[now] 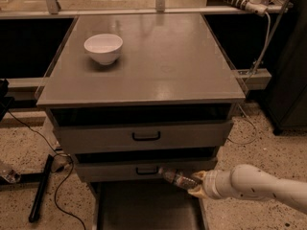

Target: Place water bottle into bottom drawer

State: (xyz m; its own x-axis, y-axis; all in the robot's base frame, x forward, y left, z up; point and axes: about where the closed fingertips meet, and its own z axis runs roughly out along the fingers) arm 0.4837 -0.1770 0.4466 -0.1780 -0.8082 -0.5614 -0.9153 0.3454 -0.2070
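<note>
The water bottle is a small clear ribbed bottle held lying nearly flat, its cap end pointing left toward the middle drawer's handle. My gripper comes in from the right on a white arm and is shut on the bottle's right end. The bottle hangs just above the bottom drawer, which is pulled out as a wide grey tray at the bottom of the view. The bottle is over the drawer's back right part, close to the middle drawer's front.
A grey cabinet has a white bowl on its top at the back left. Two upper drawers show fronts with black handles. A black stand leg and cables lie on the speckled floor at left.
</note>
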